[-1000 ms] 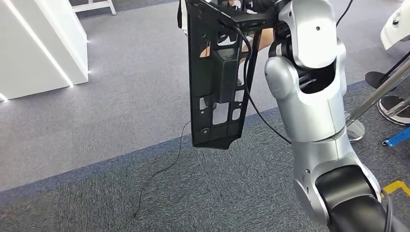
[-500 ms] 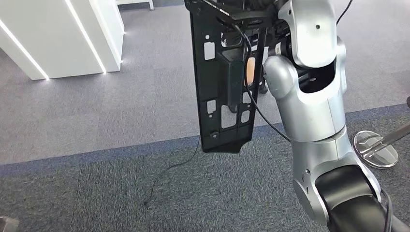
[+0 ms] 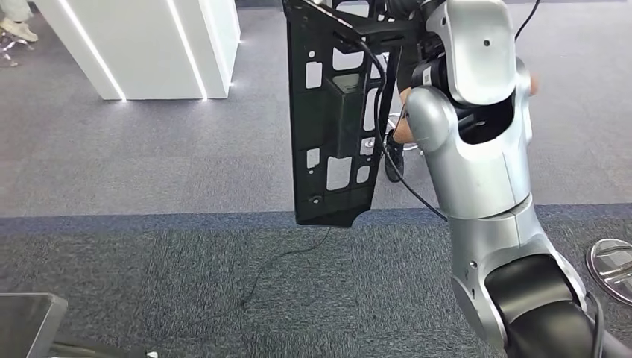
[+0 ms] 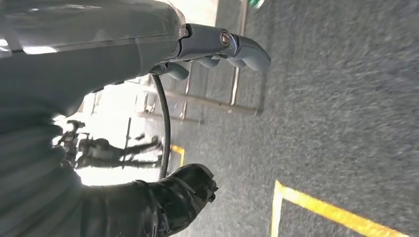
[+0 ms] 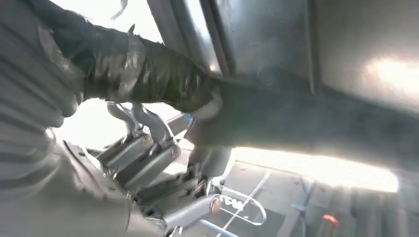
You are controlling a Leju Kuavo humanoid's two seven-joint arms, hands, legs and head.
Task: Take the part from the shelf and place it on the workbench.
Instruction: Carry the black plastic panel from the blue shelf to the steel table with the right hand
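**Black part held high, hanging over the carpet**

Closest to me, at the lower right of the head view, my right arm (image 3: 484,194) rises in silver segments from a dark joint toward the top edge. In the lower left corner I see the corner of a grey counter (image 3: 26,317), and a thin black cable (image 3: 279,261) trails across the dark carpet (image 3: 149,283) in the lower half of the frame.

Left of the arm, the part (image 3: 335,119), a long black perforated panel with a boxy block on its face, hangs upright in the upper centre, its lower end free above the carpet and touching nothing beneath it. Its upper end runs to the top edge of the frame. In the right wrist view my right hand (image 5: 148,79) meets that upper end: the grey fingers (image 5: 163,81) are clamped across a bar of the part, and the thumb side is too blurred for me to describe.

In the left wrist view my left hand (image 4: 217,49) hangs over the speckled carpet with nothing in it, its grey fingertips (image 4: 249,52) loosely apart, above a yellow floor line (image 4: 321,207).

Farther off, a paler carpet band crosses the middle of the head view, and a white pillar with light strips (image 3: 149,45) stands at the upper left.
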